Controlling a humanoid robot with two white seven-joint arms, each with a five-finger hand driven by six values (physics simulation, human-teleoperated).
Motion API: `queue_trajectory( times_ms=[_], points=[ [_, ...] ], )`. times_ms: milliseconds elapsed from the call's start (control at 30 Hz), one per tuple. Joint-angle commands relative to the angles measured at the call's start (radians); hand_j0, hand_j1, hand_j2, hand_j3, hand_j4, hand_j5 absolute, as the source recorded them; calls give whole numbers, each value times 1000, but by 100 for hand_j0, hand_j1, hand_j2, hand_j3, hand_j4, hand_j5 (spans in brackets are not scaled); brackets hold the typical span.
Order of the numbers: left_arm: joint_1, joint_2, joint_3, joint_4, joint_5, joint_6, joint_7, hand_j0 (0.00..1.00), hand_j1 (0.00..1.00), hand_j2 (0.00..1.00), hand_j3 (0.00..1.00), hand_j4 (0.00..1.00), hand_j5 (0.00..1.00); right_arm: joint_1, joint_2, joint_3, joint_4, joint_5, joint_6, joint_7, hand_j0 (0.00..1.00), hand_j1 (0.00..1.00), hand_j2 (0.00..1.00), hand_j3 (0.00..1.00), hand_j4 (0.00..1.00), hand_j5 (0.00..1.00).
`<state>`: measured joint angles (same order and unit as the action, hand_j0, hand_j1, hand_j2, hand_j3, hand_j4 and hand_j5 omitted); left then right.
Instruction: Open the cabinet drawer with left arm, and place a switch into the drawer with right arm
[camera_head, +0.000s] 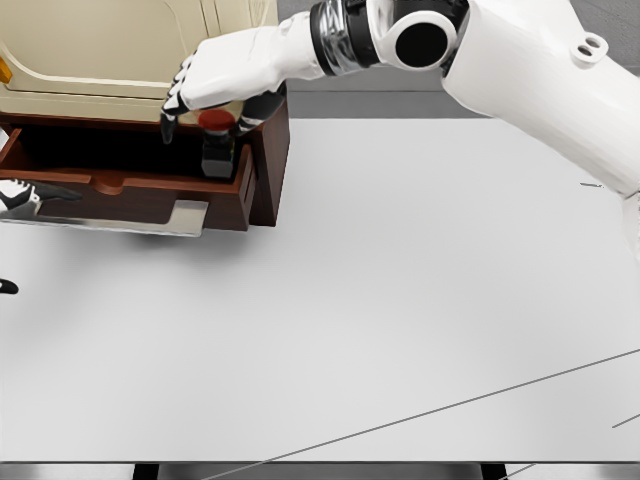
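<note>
Over the open drawer (120, 185), right hand (215, 85) curled around the switch (217, 140), red-capped, hanging beneath its palm

The cabinet (130, 50) stands at the far left corner of the bench (400, 300), its drawer (130, 185) pulled out toward the near side. The right hand (215, 90), whose arm comes in from the upper right across the back of the bench, is above the drawer's right end, and the switch (217, 140) sits under its fingers (175, 105), over the drawer's right-hand part; whether it touches the drawer floor cannot be told. The left hand (25, 197) shows at the left edge, just beside the drawer's front at its left end
</note>
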<state>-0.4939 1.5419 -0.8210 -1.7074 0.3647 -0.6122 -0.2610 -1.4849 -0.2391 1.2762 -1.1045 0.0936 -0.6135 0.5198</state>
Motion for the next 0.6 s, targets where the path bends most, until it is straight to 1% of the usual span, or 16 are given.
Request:
queue_trajectory(
  times_ms=[0,100,200,233,267,300,333,367,400,433,467,500,533,567],
  points=[
    [0,1,3,0,8,1,0,100,100,100,100,100,100,0,4,-6,5,-5,3,-1,93,93,93,93,93,93],
    [-2,1,8,0,8,1,2,100,100,100,100,100,100,12,26,-21,-5,-6,3,-9,93,93,93,93,93,93],
    [-5,-6,11,2,7,1,2,100,100,100,100,100,100,12,23,-24,-32,-8,3,-10,93,93,93,93,93,93],
    [-6,-11,11,2,7,1,2,100,100,100,100,100,100,12,17,-46,-57,-11,3,-12,93,93,93,93,93,93],
    [-6,-13,29,2,7,1,2,100,100,100,100,100,100,12,1,-57,-101,-11,3,-10,93,93,93,93,93,93],
    [-8,-16,34,0,7,1,2,100,100,100,100,100,100,12,-37,-57,-158,-12,3,-12,92,92,92,92,92,92],
    [-8,-17,48,2,5,1,2,100,100,100,100,100,100,3,-81,-57,-213,-15,3,-14,92,92,92,92,92,92],
    [-11,-23,51,2,3,1,0,100,100,100,100,100,100,-5,-155,-57,-311,-21,3,-18,92,92,92,92,92,92],
    [-20,-25,52,2,3,1,-1,100,100,100,100,100,100,-21,-221,-54,-344,-23,3,-20,92,92,92,92,92,92],
    [-37,-43,52,2,2,1,-4,100,100,100,100,100,100,-23,-287,-37,-385,-23,3,-63,100,100,100,100,100,100],
    [-43,-98,54,2,0,1,-15,100,100,100,100,100,100,-20,-391,3,-406,-21,3,-87,100,100,100,100,100,100],
    [-61,-143,59,2,0,1,-43,100,100,100,100,100,100,-20,-465,29,-423,-21,3,-107,100,100,100,100,100,100],
    [-72,-193,74,2,2,1,-104,100,100,100,100,100,100,-20,-566,77,-451,-18,3,-122,100,100,100,100,100,100],
    [-68,-236,95,2,0,1,-152,100,100,100,100,100,100,-20,-649,123,-506,-17,3,-121,100,100,100,100,100,100]
  ],
)
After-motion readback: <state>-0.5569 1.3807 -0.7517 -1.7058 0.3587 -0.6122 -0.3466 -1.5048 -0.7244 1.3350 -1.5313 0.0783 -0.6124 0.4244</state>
